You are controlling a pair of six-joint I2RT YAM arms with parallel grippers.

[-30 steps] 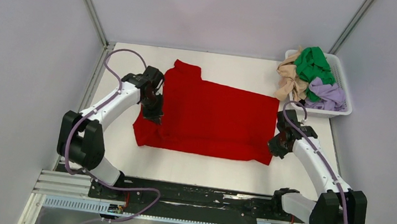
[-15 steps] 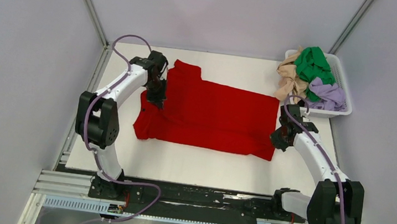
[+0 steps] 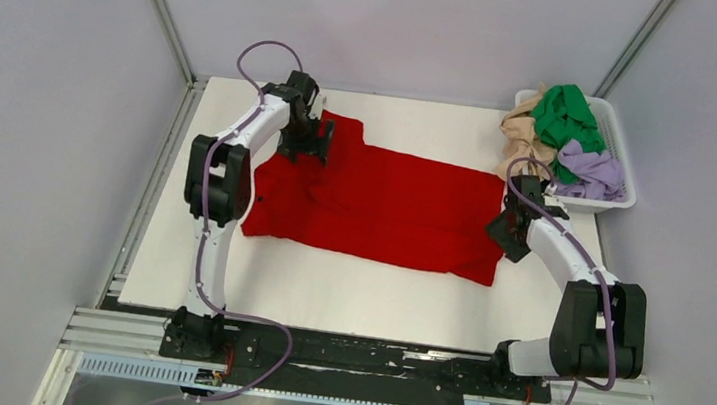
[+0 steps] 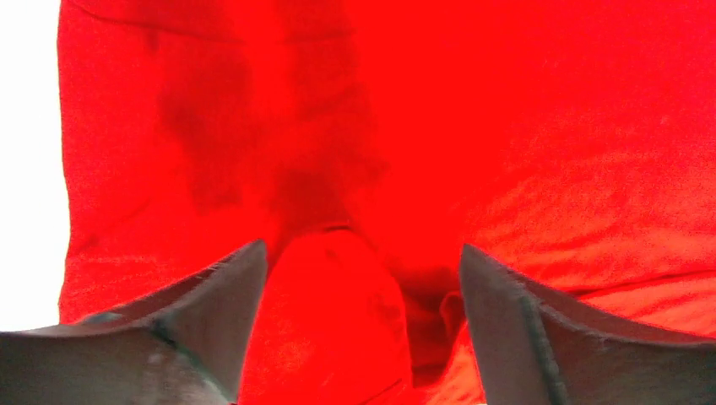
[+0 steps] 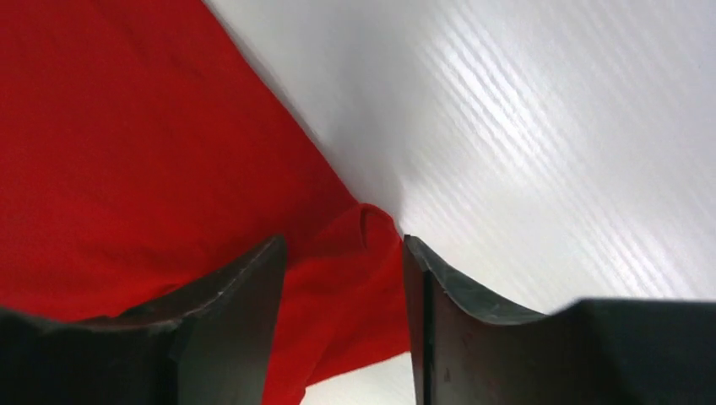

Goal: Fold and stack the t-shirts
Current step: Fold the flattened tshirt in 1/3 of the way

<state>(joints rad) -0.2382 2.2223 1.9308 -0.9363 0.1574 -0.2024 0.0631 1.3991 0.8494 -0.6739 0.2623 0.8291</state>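
Red t-shirt [image 3: 384, 205]: lies spread on the white worktop [image 3: 345, 292], mid-surface, long side running left to right; its left end is rumpled and partly folded over, its right edge straight with a bunched near corner.

Left end effector [image 3: 318, 143]: over the shirt's far-left corner, fingers spread wide; in the wrist view a raised fold of red cloth sits between them, against the left finger and clear of the right.

Right end effector [image 3: 504, 236]: at the shirt's near-right corner, fingers parted; the bunched corner lies between them at the cloth's edge.

Basket [image 3: 620, 129]: white plastic, far-right corner of the worktop. Holds the green t-shirt [image 3: 565, 114], beige t-shirt [image 3: 522, 139] and lavender t-shirt [image 3: 589, 171], all crumpled; the beige one hangs over the left rim.
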